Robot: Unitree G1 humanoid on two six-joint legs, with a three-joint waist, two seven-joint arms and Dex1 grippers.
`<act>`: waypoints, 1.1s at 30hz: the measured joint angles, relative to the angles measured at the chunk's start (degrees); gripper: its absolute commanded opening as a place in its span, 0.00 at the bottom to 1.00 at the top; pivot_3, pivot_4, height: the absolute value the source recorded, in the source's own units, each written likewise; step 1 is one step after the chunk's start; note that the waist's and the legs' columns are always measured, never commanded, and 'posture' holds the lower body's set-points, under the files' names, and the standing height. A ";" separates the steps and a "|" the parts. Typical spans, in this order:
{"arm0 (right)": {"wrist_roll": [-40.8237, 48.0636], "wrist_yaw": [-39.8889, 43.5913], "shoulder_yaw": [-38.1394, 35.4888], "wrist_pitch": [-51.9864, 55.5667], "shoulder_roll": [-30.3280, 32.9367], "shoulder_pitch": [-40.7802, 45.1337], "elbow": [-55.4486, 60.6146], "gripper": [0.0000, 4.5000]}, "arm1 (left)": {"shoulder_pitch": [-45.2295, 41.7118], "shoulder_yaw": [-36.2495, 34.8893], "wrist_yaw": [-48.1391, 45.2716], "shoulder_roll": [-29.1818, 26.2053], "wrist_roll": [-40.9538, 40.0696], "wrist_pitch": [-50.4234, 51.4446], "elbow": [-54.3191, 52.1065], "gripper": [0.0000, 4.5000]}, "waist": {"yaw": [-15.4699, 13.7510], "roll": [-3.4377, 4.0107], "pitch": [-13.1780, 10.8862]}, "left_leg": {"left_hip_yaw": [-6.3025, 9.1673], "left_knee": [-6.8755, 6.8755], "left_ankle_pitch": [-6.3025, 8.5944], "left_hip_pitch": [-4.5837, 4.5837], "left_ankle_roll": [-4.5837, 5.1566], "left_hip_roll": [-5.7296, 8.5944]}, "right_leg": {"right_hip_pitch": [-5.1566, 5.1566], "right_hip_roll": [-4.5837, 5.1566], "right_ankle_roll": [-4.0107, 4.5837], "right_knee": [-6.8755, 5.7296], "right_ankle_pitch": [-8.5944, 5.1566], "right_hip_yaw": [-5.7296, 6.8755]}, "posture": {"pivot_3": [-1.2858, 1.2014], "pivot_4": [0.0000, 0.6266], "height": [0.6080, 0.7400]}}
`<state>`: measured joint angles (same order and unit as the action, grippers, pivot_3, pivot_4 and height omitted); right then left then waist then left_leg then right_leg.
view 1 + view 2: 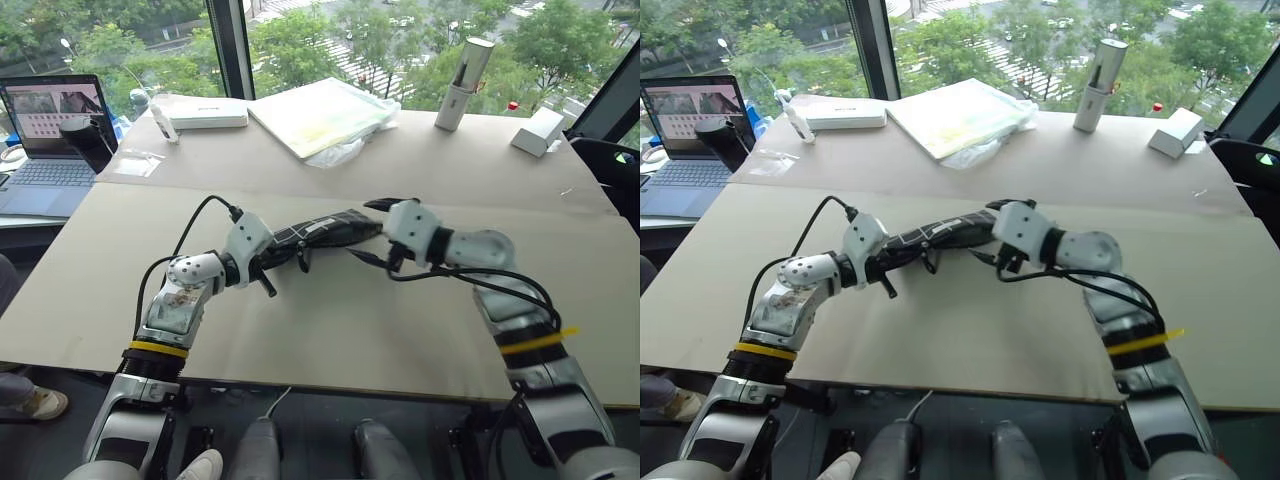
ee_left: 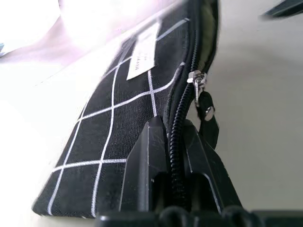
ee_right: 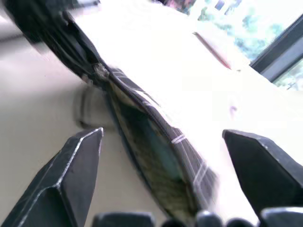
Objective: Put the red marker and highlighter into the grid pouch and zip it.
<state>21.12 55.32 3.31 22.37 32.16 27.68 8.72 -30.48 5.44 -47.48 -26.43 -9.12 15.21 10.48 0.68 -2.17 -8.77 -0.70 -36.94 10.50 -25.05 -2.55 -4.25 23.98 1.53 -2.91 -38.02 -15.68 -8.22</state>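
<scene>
Grid pouch (image 1: 320,232): held up above the middle of the surface (image 1: 330,330), long axis running from about 8 o'clock to 2 o'clock; black fabric with white grid lines and a small white label (image 2: 143,57). In the right wrist view the end facing that camera is seen gaping, with a pale bluish shape inside that cannot be identified.

Zipper: the metal slider and black pull tab (image 2: 207,116) are seen partway along the pouch's edge in the left wrist view.

Left gripper (image 1: 268,268): placed at the 8 o'clock end of the pouch; fingers (image 2: 151,161) pressed together, pinching the pouch's zipper edge between them.

Right gripper (image 1: 372,230): placed at the 2 o'clock end of the pouch; fingers (image 3: 78,165) spread wide on either side of the open end, nothing gripped; contact with the fabric cannot be told.

Background, 12 o'clock side of the surface: a flat white box (image 1: 200,112), a pale bundle wrapped in plastic (image 1: 325,115), an upright silver cylinder (image 1: 463,85), a small white box (image 1: 538,130).

Background, 10 o'clock: an open laptop (image 1: 50,140) beside the surface.
</scene>
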 measured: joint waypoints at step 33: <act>-9.83 -24.89 11.88 11.23 -27.44 13.94 -25.79 0.54 | -0.94 -0.05 0.91 1.36 -0.02 2.11 -0.51 0.00 | 1.91 0.01 0.00 | 0.36 0.04 -0.08 -0.10 0.01 0.05 | 0.13 -0.09 0.05 -0.05 0.01 0.16 | 0.52 0.24 1.00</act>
<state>11.29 30.43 15.18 33.60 4.72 41.62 -17.08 -31.42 5.39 -46.57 -25.06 -9.14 17.32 9.97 2.59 -2.16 -8.77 -0.34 -36.90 10.42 -25.14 -2.54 -4.20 24.12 1.44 -2.86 -38.08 -15.67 -8.06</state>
